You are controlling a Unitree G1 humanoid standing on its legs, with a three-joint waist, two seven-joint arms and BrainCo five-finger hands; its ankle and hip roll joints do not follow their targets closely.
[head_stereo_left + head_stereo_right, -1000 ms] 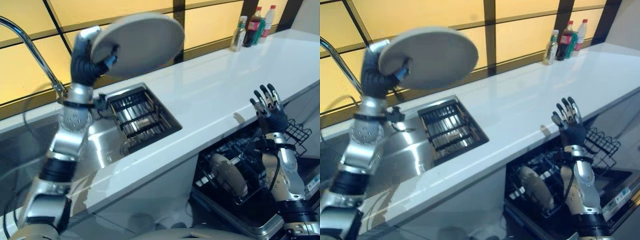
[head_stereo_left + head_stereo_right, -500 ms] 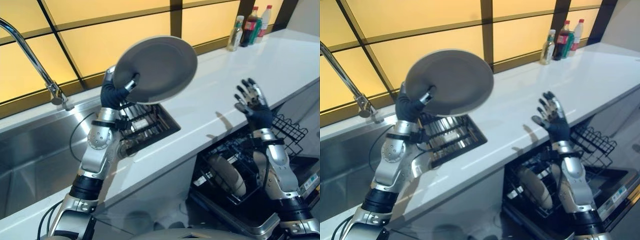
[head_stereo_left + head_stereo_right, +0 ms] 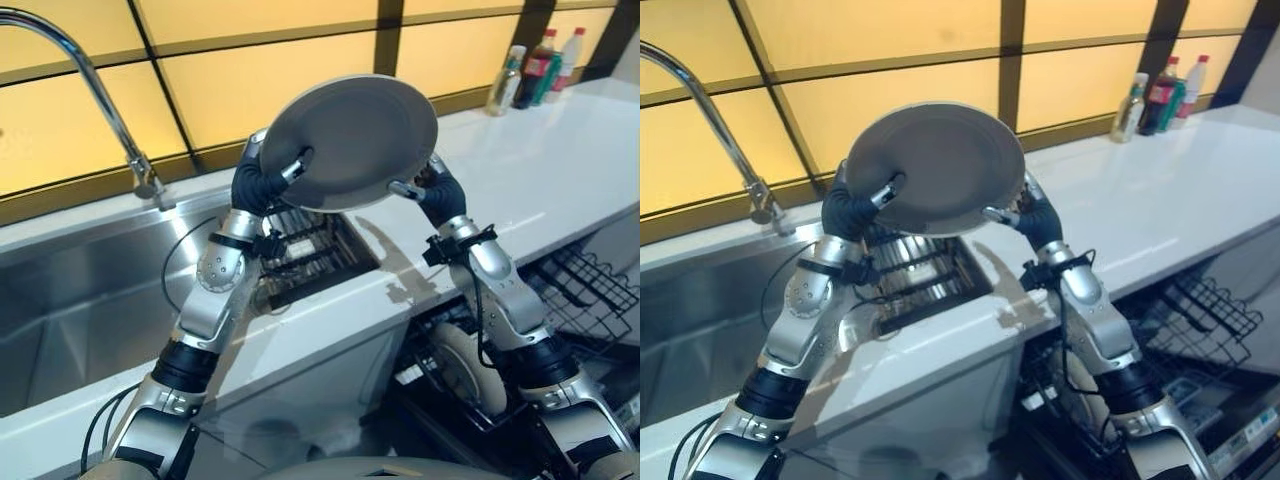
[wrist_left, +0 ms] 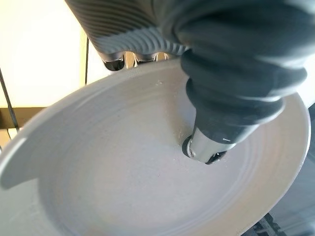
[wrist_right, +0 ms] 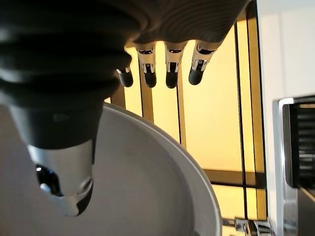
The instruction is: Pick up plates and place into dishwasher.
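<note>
The plate (image 3: 350, 140) is held tilted in the air above the sink (image 3: 80, 300), over the dark rack (image 3: 310, 250) set in its right end. The left hand (image 3: 262, 182) pinches its left rim, thumb on the upper face and fingers behind, while the right hand (image 3: 432, 192) is at its right rim with the thumb over the face and the fingers straight past the edge. Another plate (image 3: 465, 365) stands in the dishwasher (image 3: 590, 300), below and right of the sink.

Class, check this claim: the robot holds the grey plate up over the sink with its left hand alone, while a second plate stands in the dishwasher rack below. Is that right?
Yes. Only the left hand holds the plate: the left hand grips one edge, and the left eye view shows the right hand still open at the opposite edge. The rest holds too: a second plate stands in the dishwasher rack.
</note>
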